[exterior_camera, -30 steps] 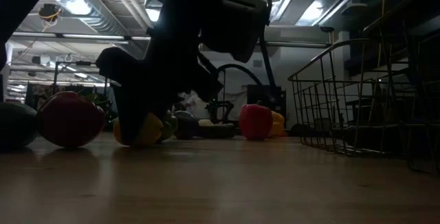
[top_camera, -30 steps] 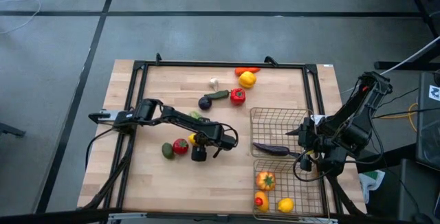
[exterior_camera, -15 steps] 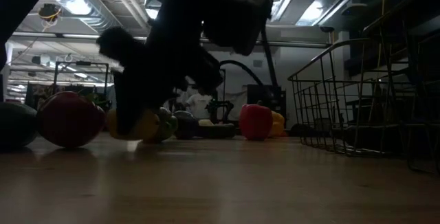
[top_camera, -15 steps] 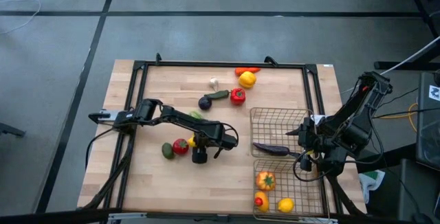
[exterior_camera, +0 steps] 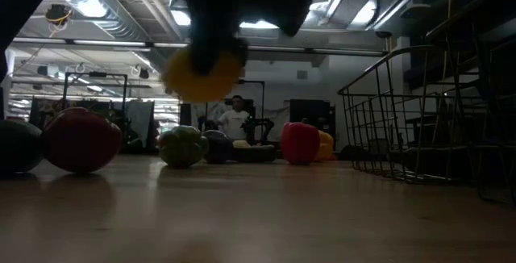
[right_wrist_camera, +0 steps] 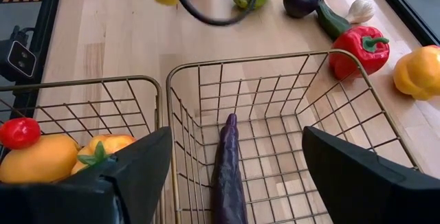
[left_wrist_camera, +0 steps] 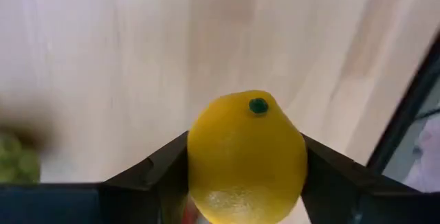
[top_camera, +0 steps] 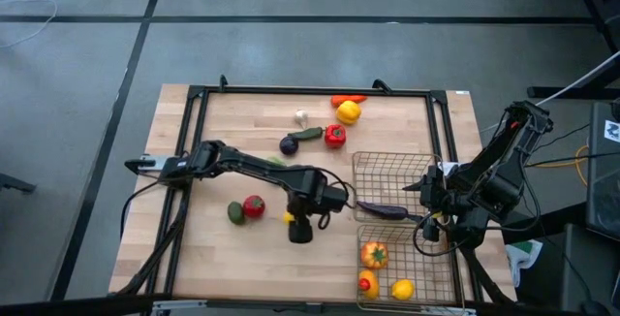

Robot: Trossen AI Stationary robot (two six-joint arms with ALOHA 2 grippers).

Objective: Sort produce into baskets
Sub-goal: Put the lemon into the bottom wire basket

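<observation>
Left of table, nothing's shifted: avocado [top_camera: 235, 212] & tomato [top_camera: 254, 205] sit where they were. Mid-table is your change. The left gripper [top_camera: 299, 221] was down at the lemon [left_wrist_camera: 247, 157] a sec ago w/ wider jaws; now it's clamped on it, lifted clear of the wood and carried toward the baskets [top_camera: 392, 178]. So pick's done, drop is next. Jaws partly closed, pinching the lemon both sides. Far right, right gripper [right_wrist_camera: 234, 176] waits wide open over the eggplant [right_wrist_camera: 228, 169] basket, holding nothing.
</observation>
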